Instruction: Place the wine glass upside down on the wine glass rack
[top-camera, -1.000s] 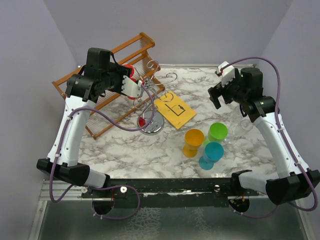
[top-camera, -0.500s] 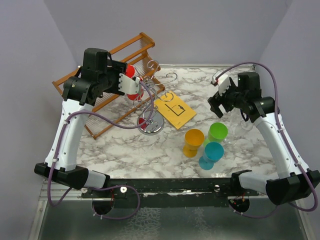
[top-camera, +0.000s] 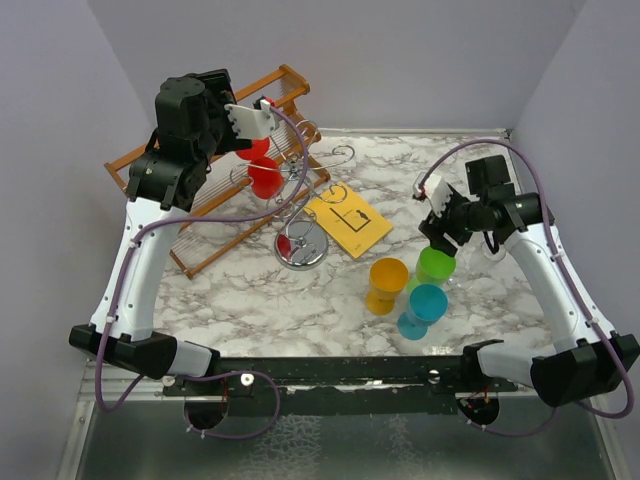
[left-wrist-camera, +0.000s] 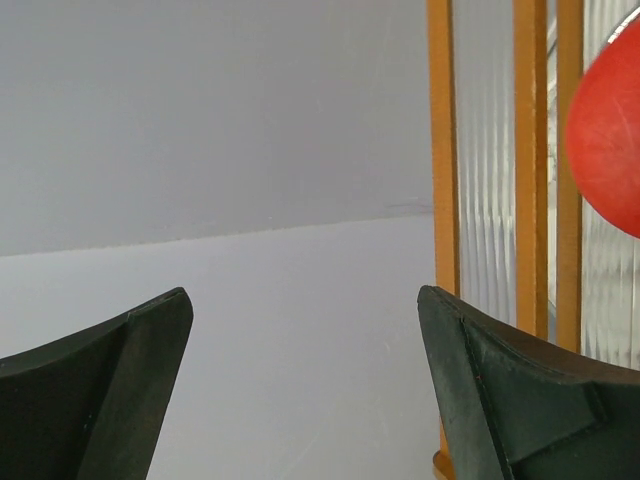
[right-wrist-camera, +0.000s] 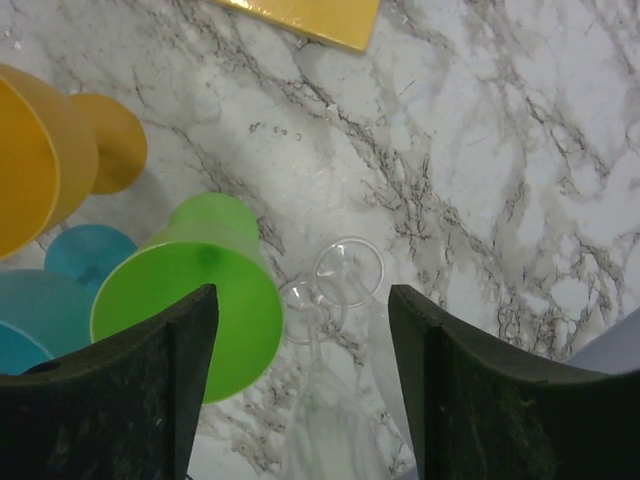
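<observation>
Red is the first thing I notice: the red wine glass (top-camera: 264, 178) now hangs bowl-down among the far-left loops of the wine glass rack (top-camera: 305, 250), with its colour mirrored in the shiny round base. A second ago the left hand (top-camera: 255, 115) was down against that glass. It has since spread wide, let go and risen up and back toward the wooden slatted rack (top-camera: 215, 195). Its own camera shows only wall, slats and a sliver of red off to the right, and nothing between the fingers. I take that glass to be delivered, since it sits there without support.

Farther right, past the yellow card (top-camera: 350, 222), the orange glass (top-camera: 386, 280), blue glass (top-camera: 425, 305) and green glass (top-camera: 436, 264) stand clustered near the front of the marble surface (top-camera: 230, 290).

The right hand (top-camera: 437, 225) has dropped from the far right corner to hover just above the green one. Its jaws have narrowed but stay apart, holding nothing. Between them its camera shows two clear glasses (right-wrist-camera: 335, 285), too faint to judge how they lie. I would guess the green glass is the next to go on the rack.
</observation>
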